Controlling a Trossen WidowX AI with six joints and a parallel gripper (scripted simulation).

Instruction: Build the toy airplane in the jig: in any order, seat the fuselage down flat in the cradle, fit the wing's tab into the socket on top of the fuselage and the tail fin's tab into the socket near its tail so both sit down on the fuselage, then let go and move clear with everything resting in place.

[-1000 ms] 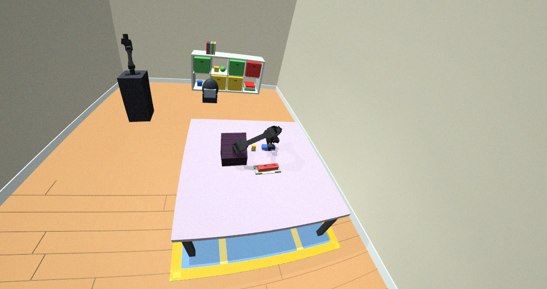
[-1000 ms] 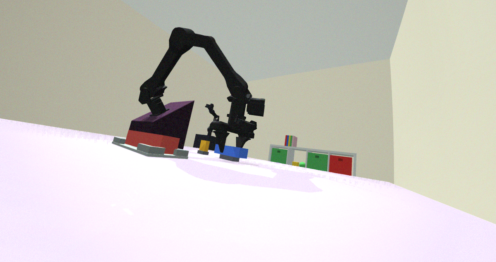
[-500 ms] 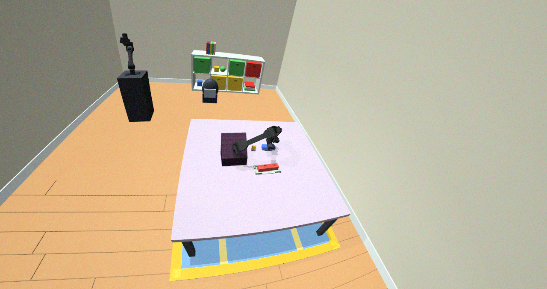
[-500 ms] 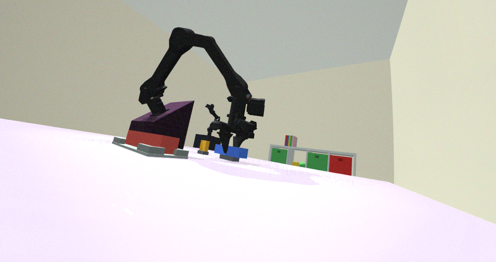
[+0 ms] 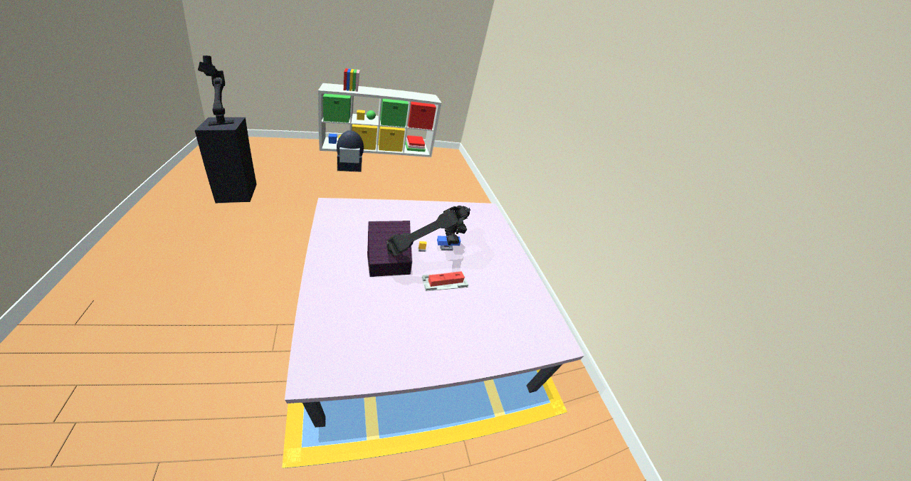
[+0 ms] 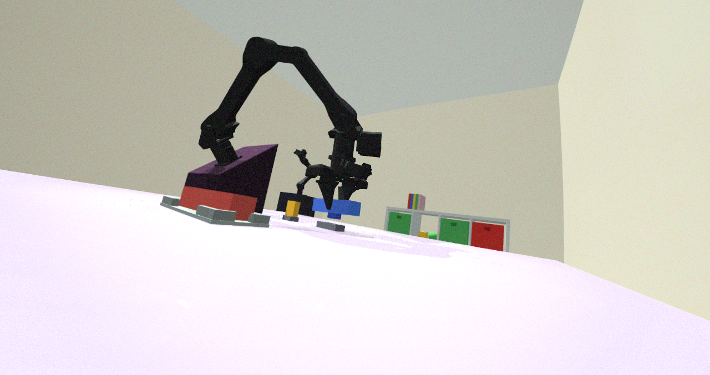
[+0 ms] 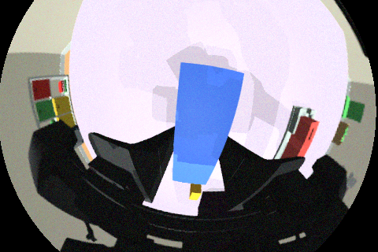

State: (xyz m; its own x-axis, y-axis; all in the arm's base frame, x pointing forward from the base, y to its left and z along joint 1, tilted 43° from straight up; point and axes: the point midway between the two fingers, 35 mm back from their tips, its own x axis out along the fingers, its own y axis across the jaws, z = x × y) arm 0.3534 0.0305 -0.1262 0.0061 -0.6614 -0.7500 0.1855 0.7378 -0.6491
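My gripper (image 5: 452, 240) (image 6: 336, 203) (image 7: 198, 131) is shut on the blue wing (image 5: 440, 240) (image 6: 351, 208) (image 7: 209, 106). The wing is level, a little above its grey stand (image 6: 330, 226), with its tab showing underneath in the exterior view. The red fuselage (image 5: 445, 279) (image 6: 218, 199) (image 7: 301, 142) lies in the grey cradle (image 5: 425, 287) (image 6: 216, 213) and looks flat; two dark sockets show on its top in the top view. The yellow tail fin (image 5: 422, 245) (image 6: 292, 208) (image 7: 195, 192) stands upright on a small grey stand, between the arm's base and the wing.
The arm is mounted on a dark purple block (image 5: 388, 242) (image 6: 246, 174), close to the tail fin and near the cradle's one end. The table (image 5: 407, 331) carries these things. A shelf (image 5: 379, 92) and a second arm on a black pedestal (image 5: 228, 163) stand beyond the table.
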